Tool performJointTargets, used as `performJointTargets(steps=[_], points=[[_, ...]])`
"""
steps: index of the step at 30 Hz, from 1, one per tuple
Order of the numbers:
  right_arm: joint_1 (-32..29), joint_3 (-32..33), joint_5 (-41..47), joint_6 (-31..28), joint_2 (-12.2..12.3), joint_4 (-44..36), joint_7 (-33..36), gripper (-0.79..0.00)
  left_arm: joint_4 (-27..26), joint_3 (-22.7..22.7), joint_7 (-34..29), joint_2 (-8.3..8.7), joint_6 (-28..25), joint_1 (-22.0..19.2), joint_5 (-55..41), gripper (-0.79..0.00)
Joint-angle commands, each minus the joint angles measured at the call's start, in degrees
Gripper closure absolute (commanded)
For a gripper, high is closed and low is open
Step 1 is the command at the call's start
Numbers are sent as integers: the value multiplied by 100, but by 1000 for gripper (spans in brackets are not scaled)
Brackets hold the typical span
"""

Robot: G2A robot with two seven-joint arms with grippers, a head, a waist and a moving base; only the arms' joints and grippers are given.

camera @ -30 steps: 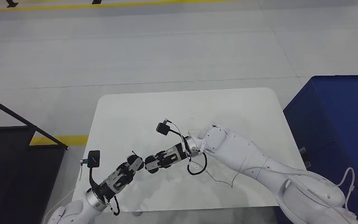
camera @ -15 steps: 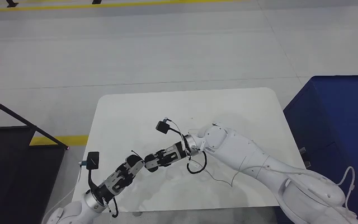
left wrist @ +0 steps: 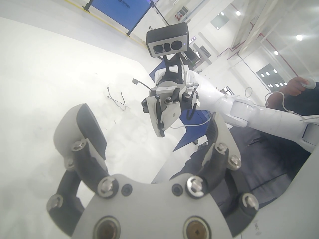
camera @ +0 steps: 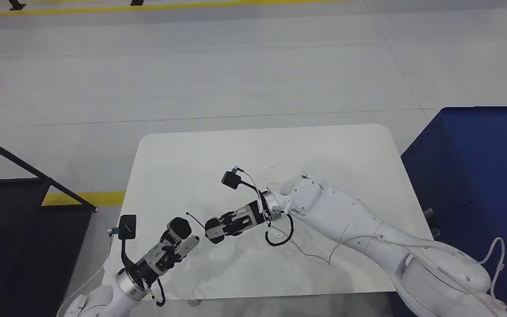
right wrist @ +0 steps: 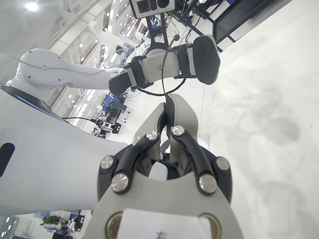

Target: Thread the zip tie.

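We are seeing one zip tie [right wrist: 162, 75] in play: a thin black strip pinched at its lower end between the closed fingers of the right gripper [right wrist: 166, 105]. It is standing free above the table [camera: 333, 158], with its small head at the far tip. The left gripper [left wrist: 152, 128] is hanging just beside it, jaws spread wide and nothing between them. We are judging the tie very light, springy rather than stiff, and smooth enough to slide in a loose pinch (it is bowing along its free length). So we are favouring a hold close under the head, where it should flex least while being fed through. On the table beyond, we are counting two thin loose strands [left wrist: 116, 99], crossed. They are possibly spare ties, though they are too small to tell.
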Motion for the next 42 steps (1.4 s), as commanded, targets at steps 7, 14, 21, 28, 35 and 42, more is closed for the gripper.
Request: performJointTargets(steps=[7,14,21,28,35,42], points=[[-126,322,147,853,419,-875,1027,0,680,-176,-4244,227,2420,-1181,-3795,-785],[-135,496,-131,821,580,-1088,995,0,925,-173,-4763,258,2828,-1461,-4037,-785],[-334,508,-488,1107,569,-1278,922,0,1034,-114,-5048,261,3381,-1576,-4731,-785],[-495,691,-673,1231,601,-1412,948,0,1178,-29,-5081,277,3410,-1698,-4674,-529],[-615,834,-866,1387,598,-1464,889,0,1112,68,-5143,297,3407,-1637,-4548,-329],[-699,967,-995,1514,590,-1511,916,0,1066,117,-5182,314,3389,-1585,-4531,-305]])
